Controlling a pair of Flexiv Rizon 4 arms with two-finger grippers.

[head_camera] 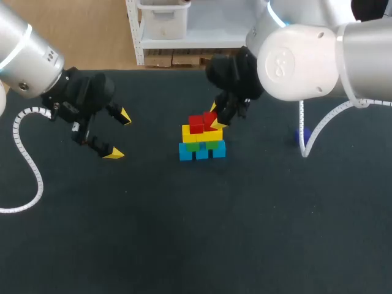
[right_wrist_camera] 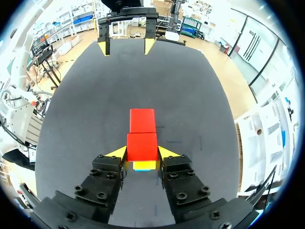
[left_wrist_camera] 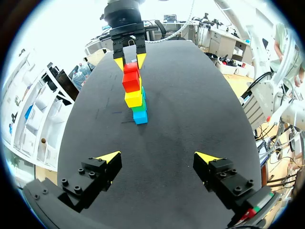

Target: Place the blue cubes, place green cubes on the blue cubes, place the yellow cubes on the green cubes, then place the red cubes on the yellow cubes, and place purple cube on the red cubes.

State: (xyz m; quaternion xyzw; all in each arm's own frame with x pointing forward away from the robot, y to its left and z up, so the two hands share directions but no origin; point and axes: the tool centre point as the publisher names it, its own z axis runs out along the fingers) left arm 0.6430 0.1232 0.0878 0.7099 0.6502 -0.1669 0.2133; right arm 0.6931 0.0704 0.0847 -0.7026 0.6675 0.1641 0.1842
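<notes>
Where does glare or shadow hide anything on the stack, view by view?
Head view: stack evenly lit on the dark mat, no glare; the right pincer covers part of its top. Left wrist view: bright room glare behind the right pincer, cubes readable. Right wrist view: red cube clamped in the right pincer is well lit, hiding most layers beneath.

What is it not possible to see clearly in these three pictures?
- Purple cube: in the head view only, small, partly covered by the right arm's white cable.
- Green cubes: in the right wrist view, hidden under the red cube held by the right gripper.
- Blue cubes: in the left wrist view, lined up end-on, so only the nearest shows fully.
</notes>
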